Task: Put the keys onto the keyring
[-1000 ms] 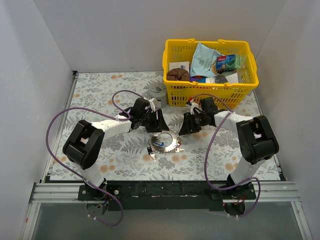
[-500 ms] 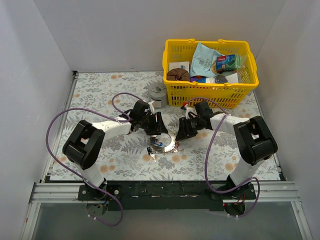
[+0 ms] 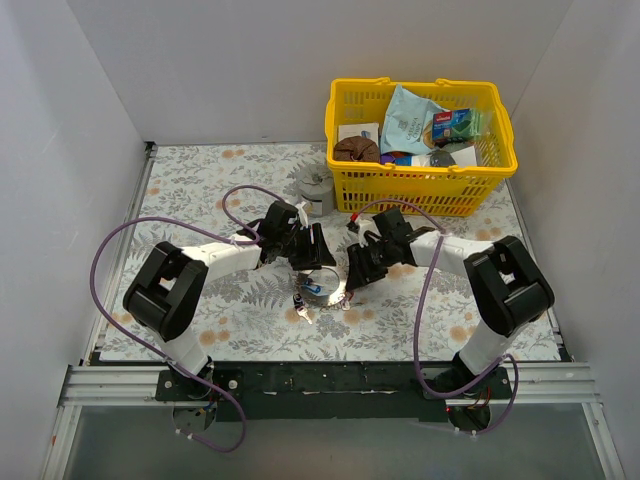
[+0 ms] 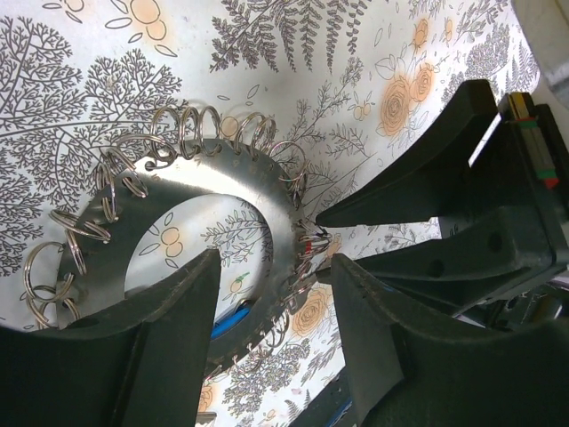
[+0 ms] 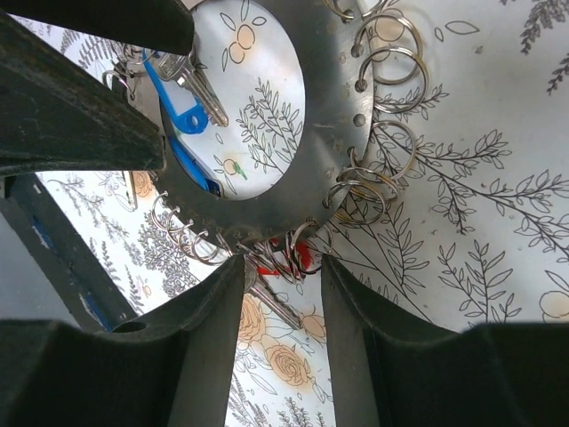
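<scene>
The keyring (image 3: 322,287) is a flat grey metal ring with many split rings hooked round its rim, lying on the floral mat. It also shows in the left wrist view (image 4: 191,178) and the right wrist view (image 5: 329,98). A blue-headed key (image 5: 182,102) lies in its hole. A key with a red tag (image 5: 302,258) hangs at its rim. My left gripper (image 3: 316,262) (image 4: 276,267) is open and straddles the rim from the far left. My right gripper (image 3: 352,276) (image 5: 282,264) is open, with its fingers on either side of the red-tagged key at the right rim.
A yellow basket (image 3: 420,185) of groceries stands at the back right. A grey tin cup (image 3: 315,185) stands to its left. A loose key (image 3: 302,305) lies in front of the keyring. Purple cables loop over both arms.
The right gripper has moved in on the keyring. The right one moved left and nearer, the left one hardly moved. The two now meet at the rim.
</scene>
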`<state>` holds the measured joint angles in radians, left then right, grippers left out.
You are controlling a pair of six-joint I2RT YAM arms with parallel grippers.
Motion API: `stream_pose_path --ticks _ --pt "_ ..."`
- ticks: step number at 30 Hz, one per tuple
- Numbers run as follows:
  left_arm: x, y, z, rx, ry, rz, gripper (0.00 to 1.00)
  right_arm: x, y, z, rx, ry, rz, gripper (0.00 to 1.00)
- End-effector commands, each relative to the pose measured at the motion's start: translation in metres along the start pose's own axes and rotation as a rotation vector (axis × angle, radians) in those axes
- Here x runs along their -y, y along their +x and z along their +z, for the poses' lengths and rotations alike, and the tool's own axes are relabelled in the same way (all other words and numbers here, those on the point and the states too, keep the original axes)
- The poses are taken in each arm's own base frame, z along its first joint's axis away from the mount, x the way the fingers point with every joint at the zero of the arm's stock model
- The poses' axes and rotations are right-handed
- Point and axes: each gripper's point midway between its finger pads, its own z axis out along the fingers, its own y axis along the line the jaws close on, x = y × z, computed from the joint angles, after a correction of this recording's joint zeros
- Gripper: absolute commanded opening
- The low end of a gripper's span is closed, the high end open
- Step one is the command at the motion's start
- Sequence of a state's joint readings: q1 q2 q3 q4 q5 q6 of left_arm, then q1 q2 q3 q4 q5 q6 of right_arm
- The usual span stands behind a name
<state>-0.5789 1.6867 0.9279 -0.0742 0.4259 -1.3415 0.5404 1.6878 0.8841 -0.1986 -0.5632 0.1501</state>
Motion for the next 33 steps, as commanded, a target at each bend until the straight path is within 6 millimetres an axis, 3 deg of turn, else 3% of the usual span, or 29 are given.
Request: stream_pose_path --ticks 1,6,14,18,25,33 --pt "0.01 -0.008 -0.011 0.043 0.022 0.016 0.52 -0.005 -0.015 -0.009 0.03 0.081 -0.094 0.47" --pt "0.008 -0.007 -0.011 0.043 0.018 0.015 0.52 -0.003 -0.023 -0.013 0.031 0.207 -0.177 0.48" --pt "0.007 -0.006 -0.011 0.043 0.018 0.015 0.53 -0.023 -0.041 -0.023 0.124 0.261 -0.328 0.49" --pt "0.007 -0.005 -0.011 0.044 0.019 0.017 0.53 -0.037 -0.054 -0.041 0.233 0.251 -0.361 0.5" --pt "0.007 -0.002 -0.01 0.031 0.027 0.018 0.53 -0.017 -0.053 -0.048 0.246 0.231 -0.233 0.5" --pt "0.006 -0.001 -0.011 0.031 0.028 0.014 0.53 -0.008 -0.04 -0.038 0.211 0.109 -0.137 0.47"
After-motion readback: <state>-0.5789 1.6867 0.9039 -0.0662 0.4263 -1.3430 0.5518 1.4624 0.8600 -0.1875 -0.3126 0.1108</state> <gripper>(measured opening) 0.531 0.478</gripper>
